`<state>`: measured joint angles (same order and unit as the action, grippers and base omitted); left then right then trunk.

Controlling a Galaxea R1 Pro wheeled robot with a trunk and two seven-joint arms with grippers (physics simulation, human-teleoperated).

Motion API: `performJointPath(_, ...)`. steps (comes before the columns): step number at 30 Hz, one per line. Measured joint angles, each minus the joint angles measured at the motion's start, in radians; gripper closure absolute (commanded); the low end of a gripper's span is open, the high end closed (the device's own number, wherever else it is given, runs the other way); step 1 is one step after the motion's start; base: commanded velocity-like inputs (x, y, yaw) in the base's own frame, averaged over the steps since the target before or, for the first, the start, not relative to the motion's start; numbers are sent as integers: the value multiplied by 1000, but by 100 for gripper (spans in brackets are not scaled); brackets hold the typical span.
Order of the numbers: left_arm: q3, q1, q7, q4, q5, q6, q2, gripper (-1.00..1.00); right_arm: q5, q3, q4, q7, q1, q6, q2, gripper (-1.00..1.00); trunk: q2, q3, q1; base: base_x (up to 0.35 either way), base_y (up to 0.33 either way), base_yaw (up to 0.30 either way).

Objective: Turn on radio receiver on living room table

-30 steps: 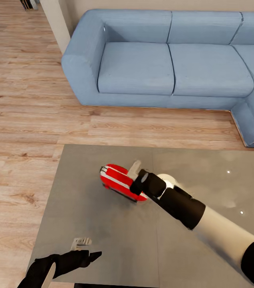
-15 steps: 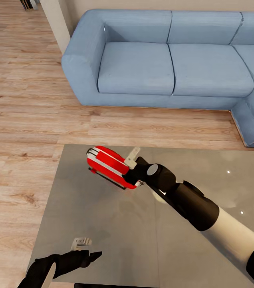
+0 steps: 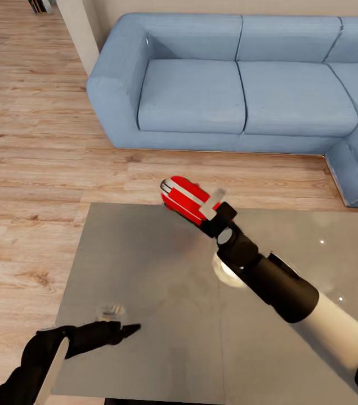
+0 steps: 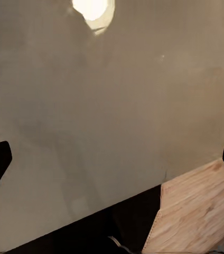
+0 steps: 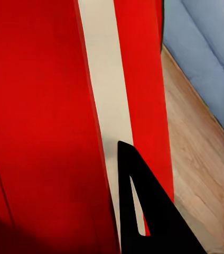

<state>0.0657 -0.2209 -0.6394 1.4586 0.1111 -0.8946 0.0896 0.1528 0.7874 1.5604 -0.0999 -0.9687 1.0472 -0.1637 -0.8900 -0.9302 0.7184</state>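
We see the right tool clamped on the small bright red rounded radio with a white band, holding it tilted in the air above the far edge of the glossy grey-taupe tabletop, in front of the big blue L-shaped sofa. Through the right wrist view the red radio body presses against a dark finger. Our left tool hovers low over the near-left tabletop, its dark fingers spread wide apart.

right hand clamped, left hand spread
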Motion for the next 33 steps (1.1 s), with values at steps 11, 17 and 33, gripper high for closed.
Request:
performJointPath(11,10,-100,-376,73,23,-141,93,-100,-15,227,-16,-467,186,-2,0,100,0,0,0,0,0,0)
performJointPath(17,121,-121,-499,74,130,-149,166,-100,-16,301,-36,-545,241,-3,2,100,0,0,0,0,0,0)
performJointPath(33,174,-124,-535,73,422,-153,374,-100,-12,448,-97,-923,283,-3,-28,100,0,0,0,0,0,0)
